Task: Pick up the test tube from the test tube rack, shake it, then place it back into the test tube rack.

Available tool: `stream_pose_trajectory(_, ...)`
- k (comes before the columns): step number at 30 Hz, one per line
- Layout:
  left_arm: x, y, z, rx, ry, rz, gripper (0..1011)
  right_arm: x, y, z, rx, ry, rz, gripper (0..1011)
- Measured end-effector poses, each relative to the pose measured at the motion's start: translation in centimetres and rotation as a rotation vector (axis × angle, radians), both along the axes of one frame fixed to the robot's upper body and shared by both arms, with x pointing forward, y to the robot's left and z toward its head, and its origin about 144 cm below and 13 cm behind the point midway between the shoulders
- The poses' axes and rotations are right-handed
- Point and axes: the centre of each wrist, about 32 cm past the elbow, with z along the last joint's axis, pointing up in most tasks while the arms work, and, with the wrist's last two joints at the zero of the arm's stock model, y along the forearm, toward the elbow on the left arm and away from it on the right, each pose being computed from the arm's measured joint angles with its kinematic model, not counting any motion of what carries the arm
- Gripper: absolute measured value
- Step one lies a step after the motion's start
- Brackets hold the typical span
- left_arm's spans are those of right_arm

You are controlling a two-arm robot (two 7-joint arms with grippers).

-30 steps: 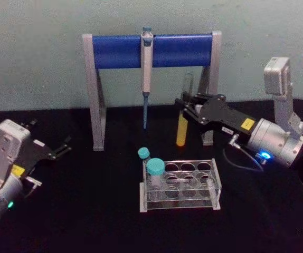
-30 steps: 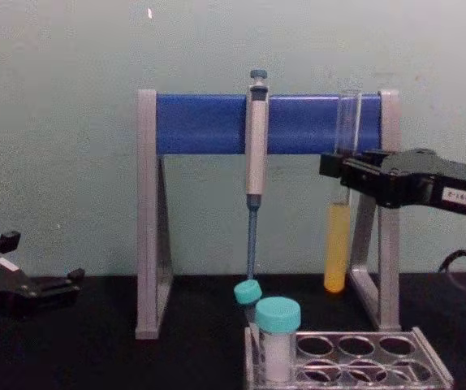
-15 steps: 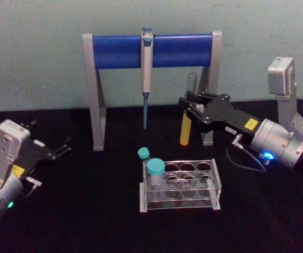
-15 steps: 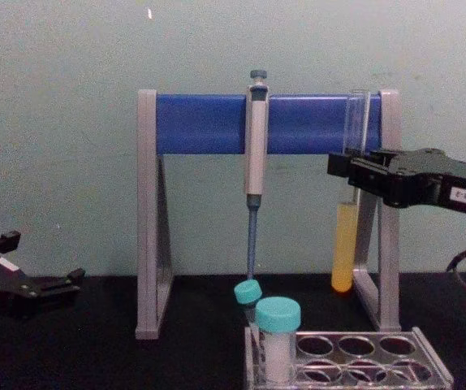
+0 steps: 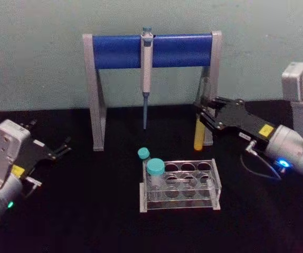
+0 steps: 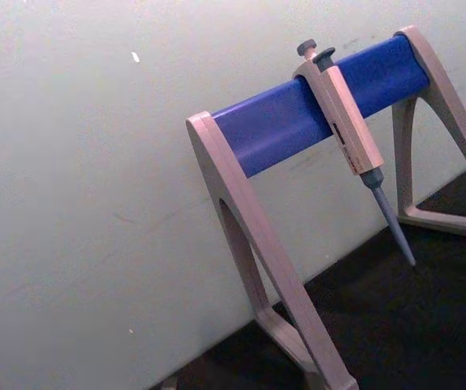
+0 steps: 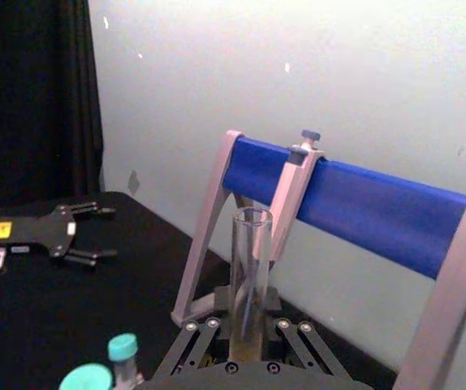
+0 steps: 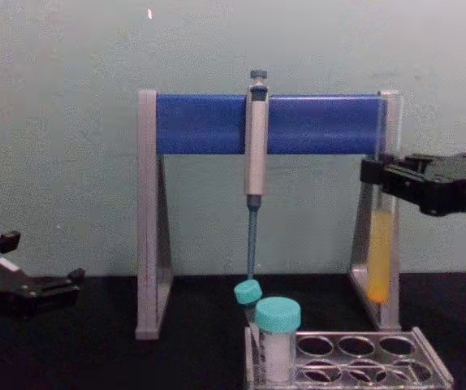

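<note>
A tall grey stand with a blue bar (image 5: 120, 51) stood on the black table (image 5: 88, 211); a grey-blue pipette (image 5: 147, 63) hung from it; two teal-capped white tubes (image 5: 155, 167) stood nearer.

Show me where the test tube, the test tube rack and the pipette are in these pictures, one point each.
test tube (image 8: 379, 258), chest view, on its yellow-filled lower part.
test tube rack (image 5: 191, 196), head view, on its clear front wall.
pipette (image 8: 256, 150), chest view, on its grey body.

Lab bench, pipette (image 5: 147, 58) on stand (image 5: 114, 51), test tube rack (image 5: 183, 200)
</note>
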Motion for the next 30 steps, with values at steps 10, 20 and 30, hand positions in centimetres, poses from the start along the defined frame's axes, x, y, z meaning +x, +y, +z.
stream_pose_trajectory(10,0.0,0.0,0.0,0.000,0.000,0.000,1010,-2.1,0.4,0.0,0.005,0.037,0.062,230)
stream_pose_trajectory(20,0.0,0.0,0.0,0.000,0.000,0.000,1009,0.0,2.5,-0.3,0.036,0.037,0.151,230)
stream_pose_trajectory(30,0.0,0.0,0.0,0.000,0.000,0.000,1010,2.5,2.4,-0.2,0.031,0.023,0.112,232)
